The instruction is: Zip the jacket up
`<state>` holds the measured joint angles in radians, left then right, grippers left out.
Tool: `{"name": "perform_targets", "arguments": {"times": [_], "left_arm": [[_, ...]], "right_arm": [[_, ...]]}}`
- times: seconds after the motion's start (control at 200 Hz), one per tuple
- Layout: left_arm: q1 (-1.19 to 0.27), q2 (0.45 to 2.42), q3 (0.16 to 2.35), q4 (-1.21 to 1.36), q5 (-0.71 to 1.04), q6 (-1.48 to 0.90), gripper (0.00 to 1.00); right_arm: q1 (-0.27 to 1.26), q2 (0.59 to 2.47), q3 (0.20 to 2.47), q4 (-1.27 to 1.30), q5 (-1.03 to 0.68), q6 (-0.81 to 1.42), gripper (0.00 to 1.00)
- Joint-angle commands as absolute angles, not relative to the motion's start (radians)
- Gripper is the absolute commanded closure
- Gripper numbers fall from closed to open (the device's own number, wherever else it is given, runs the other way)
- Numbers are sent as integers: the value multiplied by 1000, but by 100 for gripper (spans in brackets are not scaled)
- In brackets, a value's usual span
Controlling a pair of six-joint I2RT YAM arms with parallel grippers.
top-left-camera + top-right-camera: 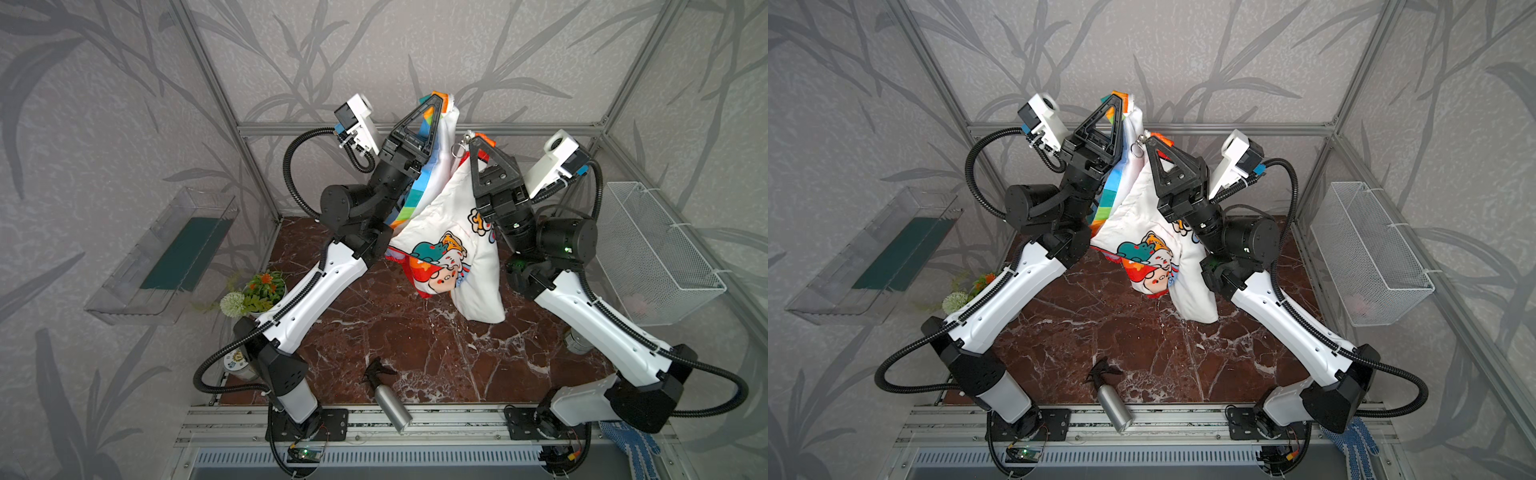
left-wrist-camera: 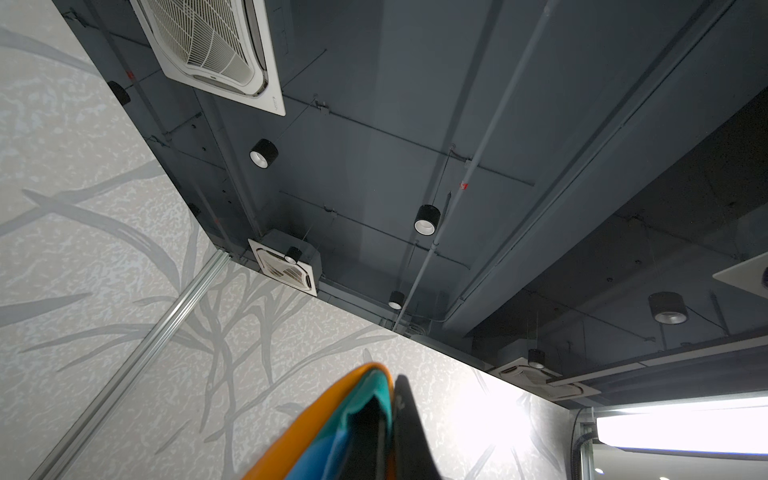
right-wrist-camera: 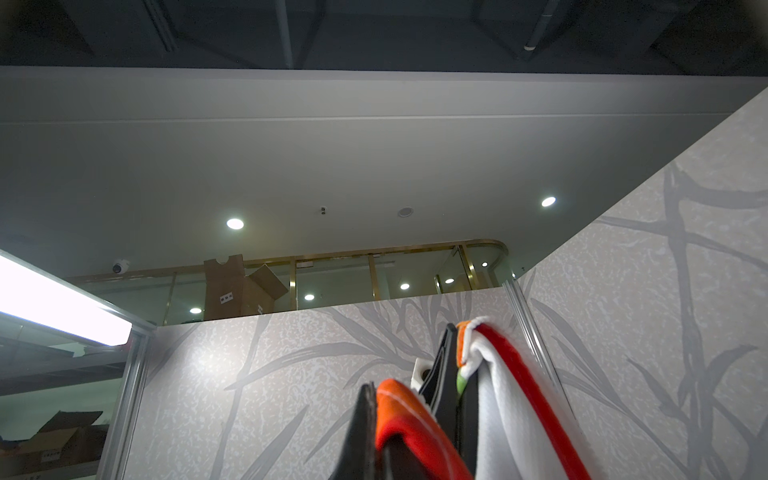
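Because both arms reach up high, the jacket (image 1: 453, 232) (image 1: 1142, 216) hangs in the air over the back part of the brown marble table (image 1: 415, 353). It is bunched up, with its cartoon pictures facing out. The left gripper (image 1: 435, 99) is up above the table's back edge, and its fingers (image 2: 409, 428) are pinched tight on a rainbow-striped bit of the jacket. The right gripper (image 1: 473, 142) is also above the table's back edge, a little lower, and its fingers (image 3: 363, 424) are pinched tight on an orange and red bit. A small metal ring (image 1: 457, 150) dangles next to the right gripper's tip. The zipper is very hard to make out, and it is not clear if any of it is done up. The left arm covers most of the striped side, and the right arm covers part of the pictures. It is hard to tell if the jacket's lowest white corner touches the table. Both wrist views look up at the ceiling and catch only a little squeezed cloth. A silver spray bottle (image 1: 388, 401) lies at the table's front edge. A flower pot (image 1: 261, 293) stands at the table's left edge, partly behind the left arm. A white wire basket (image 1: 652, 253) hangs past the table's right edge, with something pale and blurry inside. A blue dotted glove (image 1: 631, 444) past the table's front right corner is cut off by the picture's edge.
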<state>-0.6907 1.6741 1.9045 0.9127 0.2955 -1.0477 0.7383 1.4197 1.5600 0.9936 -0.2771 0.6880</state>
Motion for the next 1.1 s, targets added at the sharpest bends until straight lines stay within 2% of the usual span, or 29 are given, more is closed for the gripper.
{"name": "perform_targets", "arguments": {"times": [0.0, 1.095], "left_arm": [[-703, 1657, 1906, 979, 316, -1051, 100], [-741, 1644, 1876, 1077, 285, -1104, 100]], "right_arm": [[738, 1415, 1625, 1033, -279, 694, 100], [690, 1526, 1711, 1133, -280, 857, 100]]}}
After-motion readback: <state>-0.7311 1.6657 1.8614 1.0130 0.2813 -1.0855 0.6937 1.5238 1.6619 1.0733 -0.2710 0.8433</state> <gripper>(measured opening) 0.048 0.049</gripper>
